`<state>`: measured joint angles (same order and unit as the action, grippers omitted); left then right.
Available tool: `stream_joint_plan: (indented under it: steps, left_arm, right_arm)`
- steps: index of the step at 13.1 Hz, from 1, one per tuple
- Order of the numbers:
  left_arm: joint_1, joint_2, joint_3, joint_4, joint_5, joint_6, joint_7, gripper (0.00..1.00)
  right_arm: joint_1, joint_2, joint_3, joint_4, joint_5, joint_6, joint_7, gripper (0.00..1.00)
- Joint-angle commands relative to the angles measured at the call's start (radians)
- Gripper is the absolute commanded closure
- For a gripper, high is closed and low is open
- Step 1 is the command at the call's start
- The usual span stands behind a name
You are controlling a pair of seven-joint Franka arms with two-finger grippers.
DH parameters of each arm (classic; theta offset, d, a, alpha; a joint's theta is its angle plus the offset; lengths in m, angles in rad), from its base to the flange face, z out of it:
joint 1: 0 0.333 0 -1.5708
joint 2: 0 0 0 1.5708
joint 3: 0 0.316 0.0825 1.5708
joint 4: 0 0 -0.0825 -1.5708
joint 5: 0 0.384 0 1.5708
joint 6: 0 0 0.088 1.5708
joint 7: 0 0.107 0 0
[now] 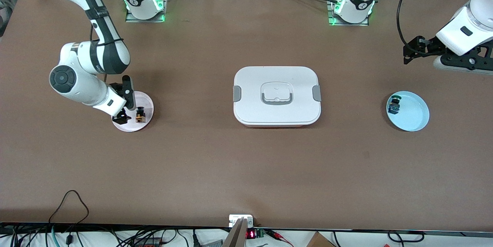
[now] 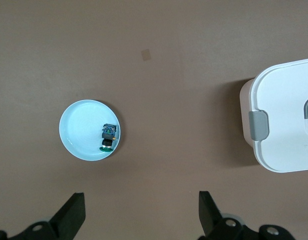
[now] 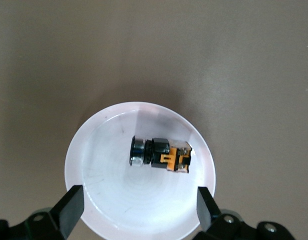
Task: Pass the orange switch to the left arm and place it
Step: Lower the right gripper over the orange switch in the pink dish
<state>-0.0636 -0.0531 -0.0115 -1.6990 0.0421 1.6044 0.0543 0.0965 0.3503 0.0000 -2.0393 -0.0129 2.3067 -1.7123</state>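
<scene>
**Right gripper poised over the orange switch, fingers wide**

The right gripper (image 1: 124, 114) hangs low over the pale pink round plate (image 1: 148, 106), black fingers (image 3: 69, 207) spread wide with nothing between them. The tiny black push-button switch with the orange body (image 3: 161, 154) lies on its side in that plate, near the right arm's end of the brown table (image 1: 246, 162). The large white rounded box with grey side clips (image 1: 276, 96) sits at the table's middle. The left gripper (image 2: 141, 215) waits over the left arm's end, fingers wide, empty. The light blue round plate (image 1: 414, 114) there holds a small black switch with green-blue parts (image 1: 394, 104).
</scene>
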Motion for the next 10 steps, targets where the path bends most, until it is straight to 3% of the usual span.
stream_joint_plan:
  steps: [1, 10]
  left_arm:
    - [-0.004, 0.015, 0.01, 0.025, 0.012, -0.018, 0.009, 0.0]
    - [-0.004, 0.013, 0.01, 0.027, 0.012, -0.05, 0.007, 0.0]
  right_arm:
    - [0.003, 0.021, 0.011, -0.007, 0.008, 0.046, -0.026, 0.0]
    - [0.022, 0.084, 0.017, -0.006, 0.008, 0.154, -0.017, 0.0]
